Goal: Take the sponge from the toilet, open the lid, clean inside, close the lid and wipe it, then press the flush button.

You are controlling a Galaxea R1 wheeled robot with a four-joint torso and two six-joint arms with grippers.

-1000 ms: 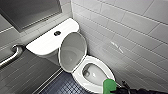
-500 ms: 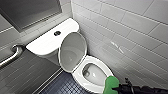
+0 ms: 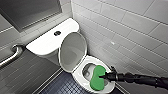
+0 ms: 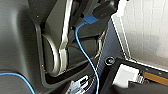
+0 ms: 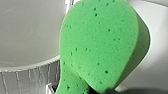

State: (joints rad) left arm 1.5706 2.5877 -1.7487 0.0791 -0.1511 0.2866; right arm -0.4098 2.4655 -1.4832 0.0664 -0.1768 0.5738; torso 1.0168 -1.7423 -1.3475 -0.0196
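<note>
1. Gripping at the pinched middle is how the sponge (image 3: 97,77) is carried. The right gripper (image 3: 104,76) is seen closed, its fingers clamped on the green foam.
2. The sponge is held over the near side of the bowl of the toilet (image 3: 48,43), and part of it overlaps the white seat (image 3: 78,72). The lid (image 3: 72,51) stands raised and leans back toward the tank, so cleaning inside is judged to be the step in hand.
3. The sponge could be levered out of the grip and dropped into the water if it is pressed hard against the ceramic. Only its narrow waist is held, and a broad lobe sticks out on either side.
4. The seat could be rubbed instead of the bowl's inside if the sponge is not lowered past the ring.
5. The upright lid could be tipped forward onto the arm if it is nudged during a sweep. The tiled wall (image 3: 125,30) lies near the arm's side, so a wide stroke could bring the arm against it.
6. No brand, label or writing can be read on the tank, the flush button (image 3: 57,32), the lid or the sponge. In the right wrist view only small pores are shown on the sponge's face.
</note>
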